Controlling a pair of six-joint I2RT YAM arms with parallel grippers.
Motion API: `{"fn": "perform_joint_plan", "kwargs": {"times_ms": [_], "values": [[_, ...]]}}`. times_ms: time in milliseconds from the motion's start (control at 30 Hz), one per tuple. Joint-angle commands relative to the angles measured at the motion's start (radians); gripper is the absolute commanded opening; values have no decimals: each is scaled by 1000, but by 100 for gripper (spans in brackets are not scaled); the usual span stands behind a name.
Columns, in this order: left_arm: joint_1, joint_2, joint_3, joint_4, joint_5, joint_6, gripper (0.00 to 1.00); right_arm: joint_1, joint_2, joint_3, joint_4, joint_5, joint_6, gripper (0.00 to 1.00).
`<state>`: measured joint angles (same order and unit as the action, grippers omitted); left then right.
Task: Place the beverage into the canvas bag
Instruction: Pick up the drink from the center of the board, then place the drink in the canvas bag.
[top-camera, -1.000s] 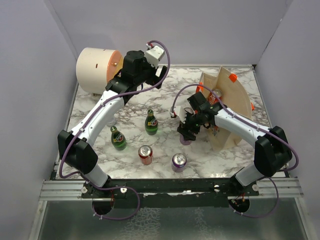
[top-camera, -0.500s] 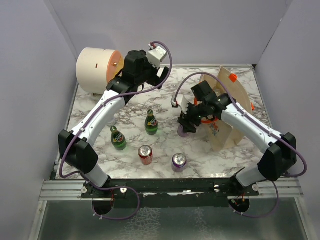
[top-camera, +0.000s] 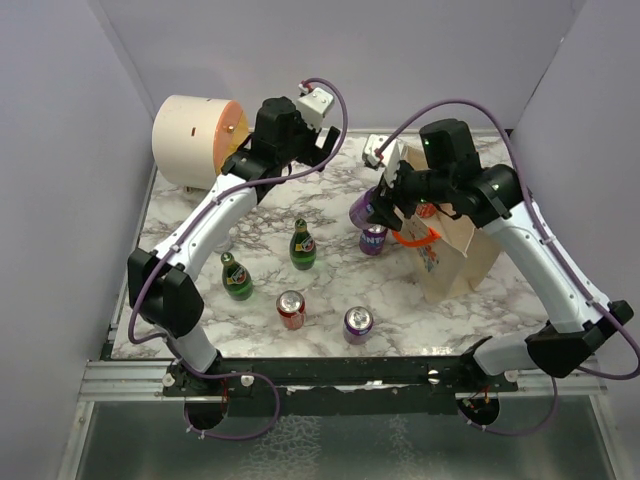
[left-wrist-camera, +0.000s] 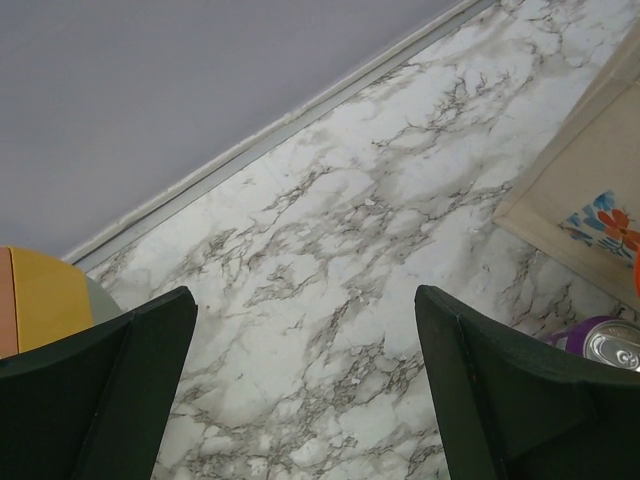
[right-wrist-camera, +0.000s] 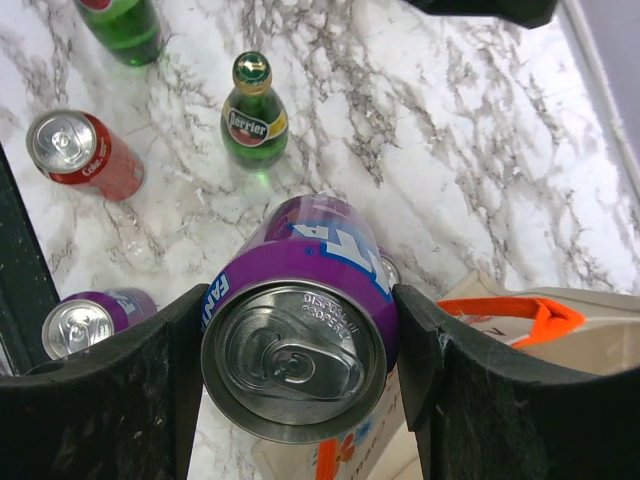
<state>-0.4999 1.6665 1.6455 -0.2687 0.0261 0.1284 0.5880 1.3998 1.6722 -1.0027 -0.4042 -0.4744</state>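
Half the job looks done from where I stand. The purple can (right-wrist-camera: 295, 360) is off the table (top-camera: 330, 185) and up in the air, gripped by the right gripper (right-wrist-camera: 300, 300). Its two dark fingers are closed against the can's sides, one on each flank. The can is tipped over so its silver top and unopened pull tab face the wrist camera.

What's left is the carry across and the drop. In the overhead view the can hangs just beside the canvas bag (top-camera: 462, 215), on the side away from the wall and over another purple can, not over the opening. An orange handle (top-camera: 415, 238) droops from the bag's near edge, close under the arm (that loop could snag a finger, I'd guess). The bag stands upright, beige, with a small colourful print on its face. I can't tell what it already holds.

The can itself is glossy purple with white and blue lettering on a slanted band, and it looks undented.

The left gripper (left-wrist-camera: 300, 300) is spread wide with nothing between its fingers, up over the far part of the table. A second purple can (top-camera: 373, 240) stands below the held one, with a red can (top-camera: 290, 308) and two green bottles (top-camera: 302, 245) further off.
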Motion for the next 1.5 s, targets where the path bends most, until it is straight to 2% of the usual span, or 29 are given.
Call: {"fn": "perform_joint_plan", "kwargs": {"times_ms": [0,233,400,600,767,933,1100,1467], "values": [[-5,20,40,41,-66,-14,94,-24,-55,81,30,70,57,30],[-5,59,72,41,-28,12,94,-177,-63,144,48,84,78,29],[-13,50,80,17,167,27,91,-283,-78,125,63,92,117,28],[-141,5,42,4,238,-49,91,-399,-86,113,87,104,157,28],[-242,-1,12,26,278,-198,89,-448,-95,88,87,120,156,28],[-344,22,25,19,186,-276,83,-465,-111,50,88,176,148,27],[-391,64,33,-6,68,-444,79,-469,-135,8,83,173,149,27],[-409,173,80,42,37,-515,77,-502,-184,-120,85,187,139,26]]}}
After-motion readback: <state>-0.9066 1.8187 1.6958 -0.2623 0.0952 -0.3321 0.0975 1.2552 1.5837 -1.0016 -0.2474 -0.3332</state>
